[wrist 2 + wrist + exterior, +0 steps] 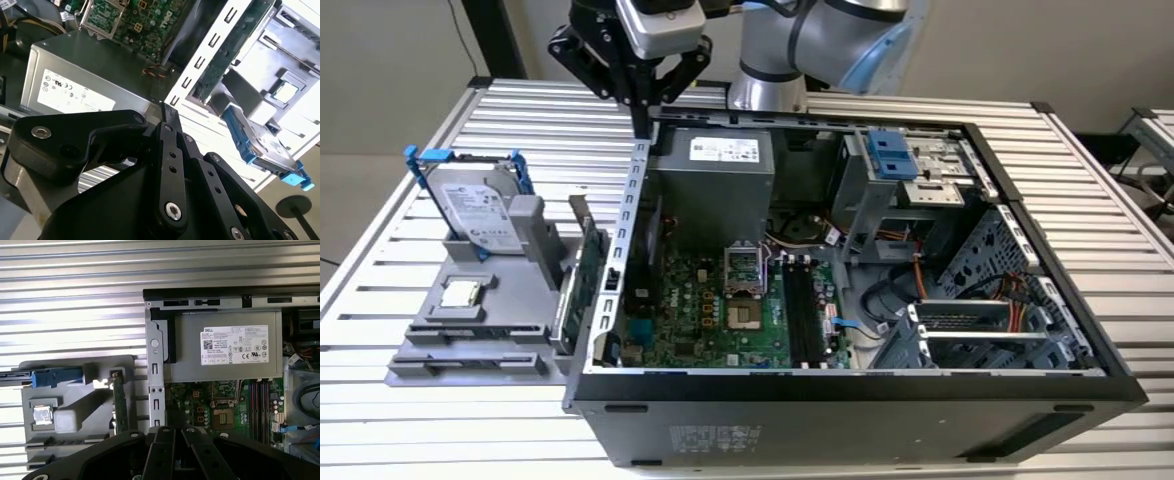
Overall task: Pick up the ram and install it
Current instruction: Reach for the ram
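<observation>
Overhead, one end effector, closed, one computer case

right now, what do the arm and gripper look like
The arm is silver-grey with rounded joints and a light blue cap. The gripper is matte black, built of flat linked bars with silver screw heads.

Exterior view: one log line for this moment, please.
gripper: fingers shut, holding nothing | position: over case wall, by power supply | black motherboard slots: empty
</observation>
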